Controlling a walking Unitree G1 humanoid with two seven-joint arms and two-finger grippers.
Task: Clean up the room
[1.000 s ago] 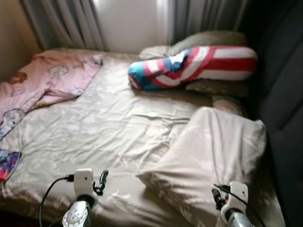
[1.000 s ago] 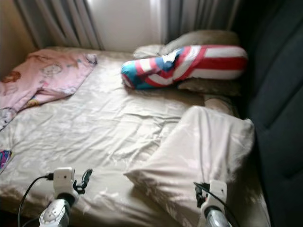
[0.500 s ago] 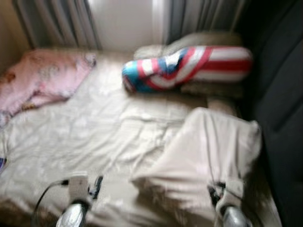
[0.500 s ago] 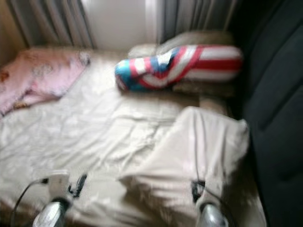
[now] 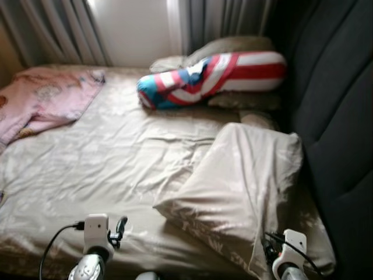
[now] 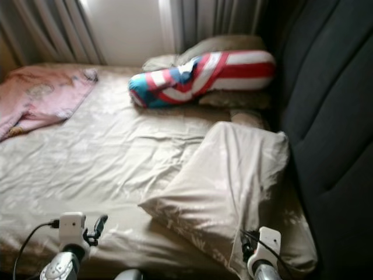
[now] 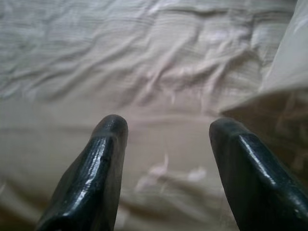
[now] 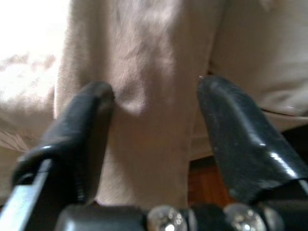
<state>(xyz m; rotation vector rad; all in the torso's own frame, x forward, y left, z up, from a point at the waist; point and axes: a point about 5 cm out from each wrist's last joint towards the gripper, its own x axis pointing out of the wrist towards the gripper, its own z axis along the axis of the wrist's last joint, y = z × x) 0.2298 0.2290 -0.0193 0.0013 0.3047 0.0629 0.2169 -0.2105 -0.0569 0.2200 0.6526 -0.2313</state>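
A wide bed with a crumpled beige sheet [image 5: 105, 157] lies before me. A large beige pillow [image 5: 245, 175] rests askew on its near right part. A red, white and blue striped bolster [image 5: 213, 73] lies across the far end on beige pillows [image 5: 233, 46]. A pink printed blanket [image 5: 44, 96] is bunched at the far left. My left gripper [image 5: 120, 225] is open over the sheet's near edge; in the left wrist view the gripper [image 7: 168, 126] has nothing between its fingers. My right gripper [image 8: 154, 89] is open at the beige pillow's [image 8: 144, 57] near corner, a finger on either side of the fabric.
A dark padded headboard [image 5: 335, 116] runs along the bed's right side. Grey curtains [image 5: 52, 29] and a bright window stand behind the bed. A strip of wooden floor [image 8: 207, 185] shows below the pillow in the right wrist view.
The camera has swung right, so the whole scene has slid left and the pink blanket is partly out of frame. Both arms stay low in front, but the grippers have moved lower.
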